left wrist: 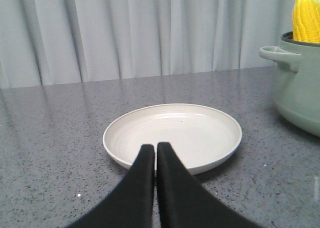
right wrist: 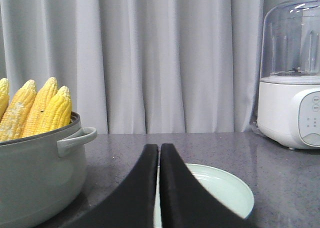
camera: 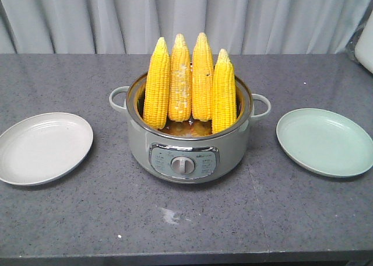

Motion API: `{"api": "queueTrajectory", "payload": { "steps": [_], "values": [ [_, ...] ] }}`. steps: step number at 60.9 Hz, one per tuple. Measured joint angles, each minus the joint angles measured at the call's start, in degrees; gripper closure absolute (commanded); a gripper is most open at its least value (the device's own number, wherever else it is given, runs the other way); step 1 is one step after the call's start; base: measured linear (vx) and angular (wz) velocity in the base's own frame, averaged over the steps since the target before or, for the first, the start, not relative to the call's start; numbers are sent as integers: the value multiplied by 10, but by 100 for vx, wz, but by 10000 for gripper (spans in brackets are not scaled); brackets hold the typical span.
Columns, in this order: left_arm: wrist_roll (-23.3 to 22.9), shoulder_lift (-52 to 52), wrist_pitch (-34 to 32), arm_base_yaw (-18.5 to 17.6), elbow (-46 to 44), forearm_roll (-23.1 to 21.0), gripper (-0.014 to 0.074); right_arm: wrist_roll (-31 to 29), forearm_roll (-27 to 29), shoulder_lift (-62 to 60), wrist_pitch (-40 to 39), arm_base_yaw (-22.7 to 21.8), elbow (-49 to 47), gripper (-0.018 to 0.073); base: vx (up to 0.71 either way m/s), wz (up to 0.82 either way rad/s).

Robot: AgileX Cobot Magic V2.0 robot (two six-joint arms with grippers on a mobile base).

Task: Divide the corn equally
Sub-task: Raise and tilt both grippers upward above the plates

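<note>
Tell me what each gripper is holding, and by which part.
Nothing is held. The left gripper and the right gripper are both shut with nothing between them. All four cobs of corn stand upright in the pot.

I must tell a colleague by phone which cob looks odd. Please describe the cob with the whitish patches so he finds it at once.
On the grey counter, a pale green pot stands between a white plate and a green plate, holding four upright cobs. In the front view, take the second cob from the left. Only it has whitish patches; the others are evenly yellow.
</note>
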Motion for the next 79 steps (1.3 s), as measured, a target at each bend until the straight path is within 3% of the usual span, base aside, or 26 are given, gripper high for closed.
{"api": "queueTrajectory", "payload": {
  "steps": [34, 40, 49, 56, 71, 79],
  "values": [
    [-6, 0, -4, 0, 0, 0, 603, 20, 3, 0, 0, 0, 0, 561, 0, 0],
    [-56, 0, -17, 0, 0, -13, 603, 95, 31, 0, 0, 0, 0, 561, 0, 0],
    [-219, 0, -39, 0, 0, -98, 603, 282, 109, 0, 0, 0, 0, 561, 0, 0],
    [-303, 0, -50, 0, 0, -142, 603, 385, 148, 0, 0, 0, 0, 561, 0, 0],
    [-333, 0, -64, 0, 0, -161, 603, 414, 155, 0, -2, 0, 0, 561, 0, 0],
    [-398, 0, -114, 0, 0, -225, 603, 436, 155, 0, -14, 0, 0, 561, 0, 0]
  ]
}}
